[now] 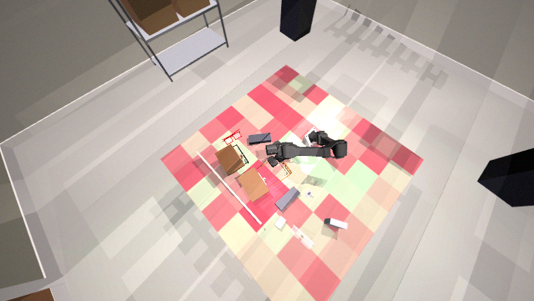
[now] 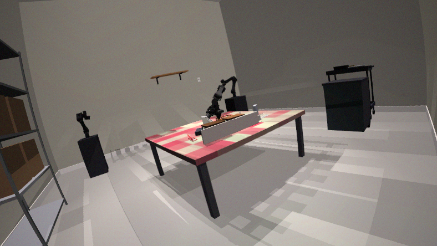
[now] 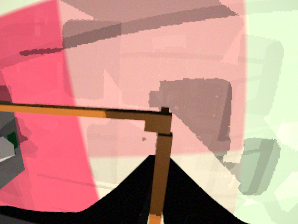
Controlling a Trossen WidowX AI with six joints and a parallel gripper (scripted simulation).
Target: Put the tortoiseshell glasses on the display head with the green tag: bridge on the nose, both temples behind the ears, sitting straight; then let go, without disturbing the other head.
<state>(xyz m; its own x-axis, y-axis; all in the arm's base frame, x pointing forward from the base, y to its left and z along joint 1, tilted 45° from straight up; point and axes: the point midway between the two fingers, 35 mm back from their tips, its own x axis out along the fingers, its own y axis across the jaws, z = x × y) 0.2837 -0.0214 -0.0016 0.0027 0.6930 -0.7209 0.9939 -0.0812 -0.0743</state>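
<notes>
The gripper (image 1: 274, 161) is clamped on the tortoiseshell glasses (image 1: 284, 172) — in the wrist view one orange-brown temple (image 3: 158, 183) runs up out of the closed dark jaws, meets a darker hinge corner, and the frame front (image 3: 73, 112) carries on leftward at a right angle. The glasses are therefore held by a temple, off the checked table (image 1: 358, 209), with their front lying crosswise to the gripper's reach. In the top view two brown-topped display heads sit just to the left of the gripper: the nearer head (image 1: 253, 184) lower down, the farther head (image 1: 229, 159) above it, a thin dark pair of glasses beside that one. The green tag cannot be made out from above; a small green fleck (image 3: 12, 140) shows at the left edge of the wrist view beside a grey block, which may be it. By my judgement the coming move turns on squaring the frame front across the chosen head's face, temples pointing back past the ears — and the neighbouring head stands close.
</notes>
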